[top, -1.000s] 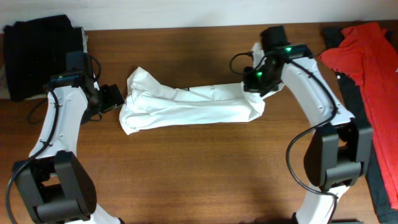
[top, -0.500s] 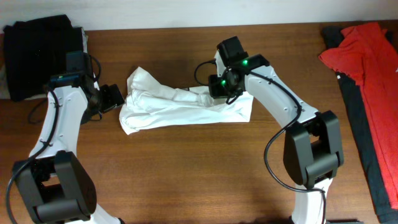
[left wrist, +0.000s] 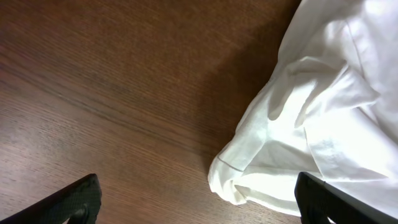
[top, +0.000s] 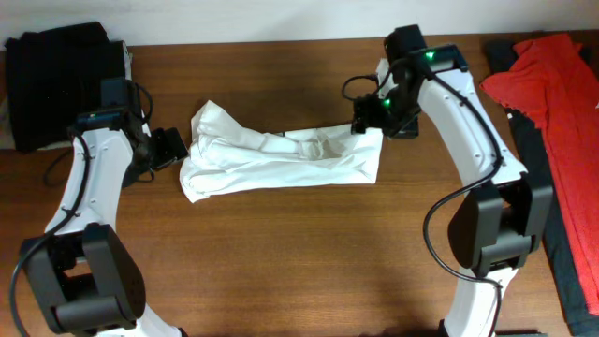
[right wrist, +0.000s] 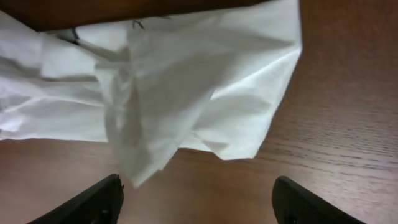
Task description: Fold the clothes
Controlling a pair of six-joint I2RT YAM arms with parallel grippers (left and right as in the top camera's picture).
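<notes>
The white T-shirt (top: 281, 159) lies in the middle of the brown table (top: 281, 262). It is gathered into a long, wrinkled band running left to right, bunched thicker at its left end. The left claw (top: 170, 147) hovers just beside that end, its fingers (left wrist: 78, 199) spread wide and empty. From there it looks well placed to take the bunched edge. The right claw (top: 367, 114) hangs over the shirt's far right corner, fingers (right wrist: 99, 199) apart with nothing between them. Under it, a loose flap of cloth lies doubled over the band. I'd judge the fold only partly made: narrowed lengthwise, not yet doubled end to end. A black pile (top: 61, 84) sits far left and a red garment (top: 547, 89) at the right edge, both well apart from the shirt and out of the way.
</notes>
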